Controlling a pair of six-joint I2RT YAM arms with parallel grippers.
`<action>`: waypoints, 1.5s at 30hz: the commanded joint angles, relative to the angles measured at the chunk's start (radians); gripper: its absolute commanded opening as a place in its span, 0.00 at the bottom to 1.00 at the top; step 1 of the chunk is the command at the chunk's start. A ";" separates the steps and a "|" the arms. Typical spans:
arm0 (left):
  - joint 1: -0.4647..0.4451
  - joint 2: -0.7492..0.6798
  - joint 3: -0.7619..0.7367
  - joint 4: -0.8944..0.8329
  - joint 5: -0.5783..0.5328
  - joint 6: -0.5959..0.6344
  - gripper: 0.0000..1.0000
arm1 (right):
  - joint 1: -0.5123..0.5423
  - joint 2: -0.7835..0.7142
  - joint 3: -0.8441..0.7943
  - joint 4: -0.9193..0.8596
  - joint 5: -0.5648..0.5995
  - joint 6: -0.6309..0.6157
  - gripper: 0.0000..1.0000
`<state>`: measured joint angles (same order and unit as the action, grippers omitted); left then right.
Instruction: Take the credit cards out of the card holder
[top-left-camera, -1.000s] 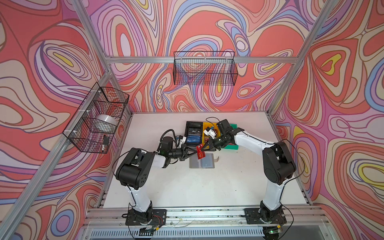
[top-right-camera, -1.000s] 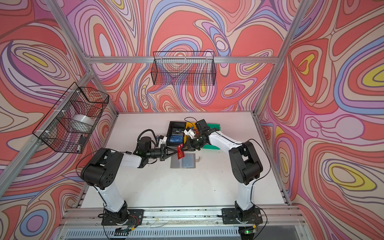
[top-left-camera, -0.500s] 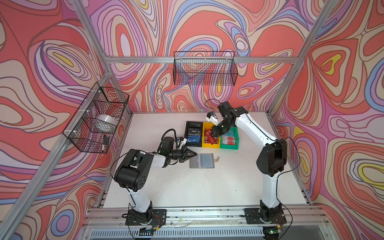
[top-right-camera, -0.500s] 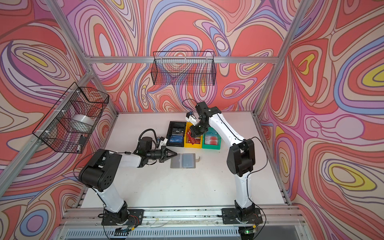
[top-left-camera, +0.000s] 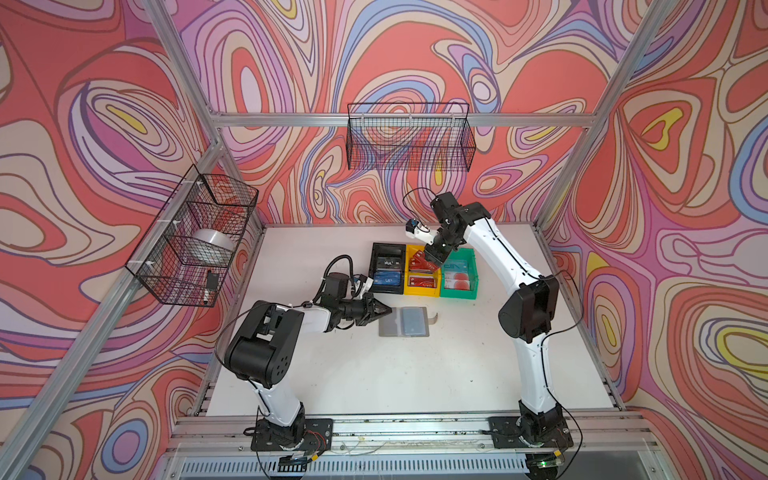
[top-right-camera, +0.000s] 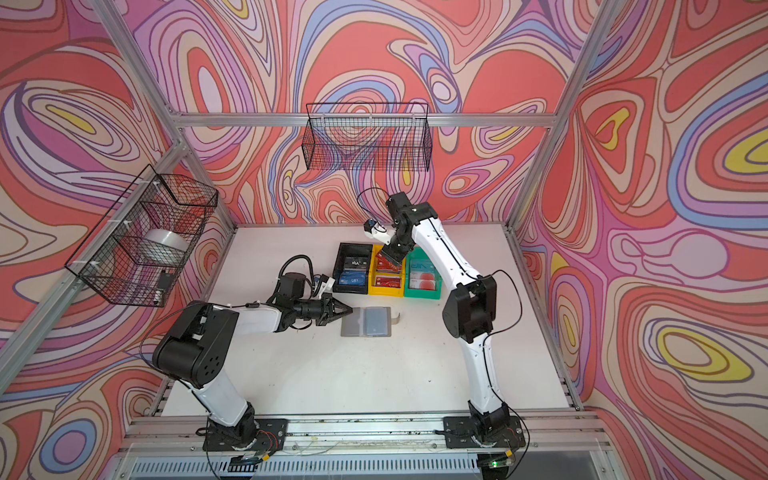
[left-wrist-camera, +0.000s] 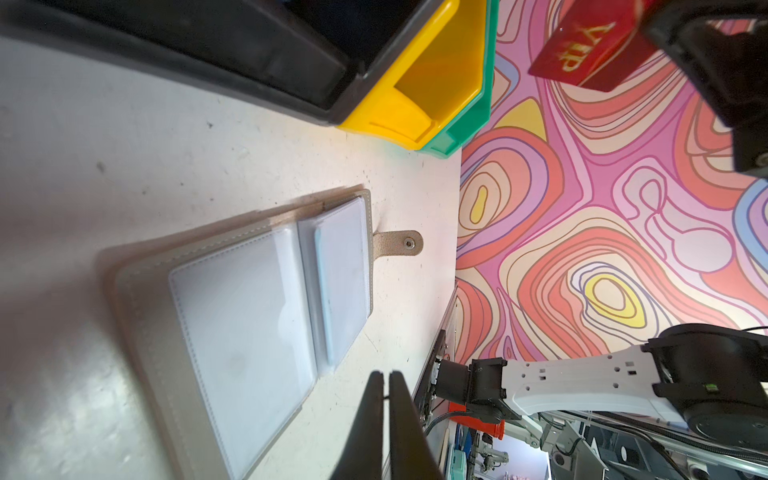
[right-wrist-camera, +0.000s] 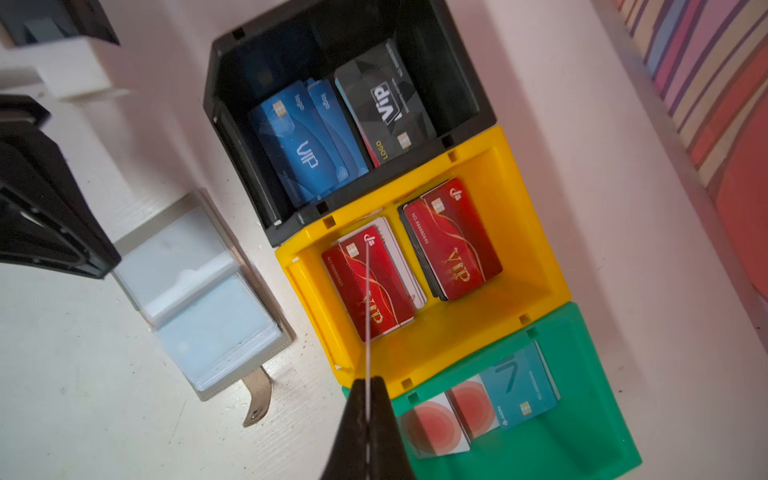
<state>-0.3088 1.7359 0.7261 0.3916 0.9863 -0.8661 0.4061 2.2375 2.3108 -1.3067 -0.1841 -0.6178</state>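
The card holder (top-left-camera: 403, 322) lies open on the desk (top-left-camera: 374, 374). At its edge opposite the strap (top-left-camera: 433, 319), the left fingers (top-left-camera: 380, 310) sit nearly closed, empty. Beyond it, the right fingers (right-wrist-camera: 351, 432), clamped on a red card (left-wrist-camera: 582, 54), have swung from the holder to above the yellow bin (right-wrist-camera: 457, 332). That makes another card out, with a light blue card (left-wrist-camera: 328, 282) seemingly left.

Grey card holder (top-left-camera: 404, 321); red credit card (left-wrist-camera: 590, 45); yellow bin (top-left-camera: 422, 292).
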 joint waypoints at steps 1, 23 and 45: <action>-0.002 -0.017 0.017 -0.010 -0.005 0.021 0.09 | 0.009 0.032 0.028 -0.037 0.028 -0.070 0.00; 0.032 0.007 0.013 -0.014 0.006 0.045 0.10 | 0.059 0.151 0.036 -0.063 0.052 -0.180 0.00; 0.038 0.011 0.007 -0.024 0.001 0.054 0.10 | 0.060 0.120 -0.065 -0.046 0.066 -0.199 0.00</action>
<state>-0.2756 1.7363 0.7261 0.3843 0.9867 -0.8330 0.4599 2.3592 2.2646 -1.3418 -0.1017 -0.8074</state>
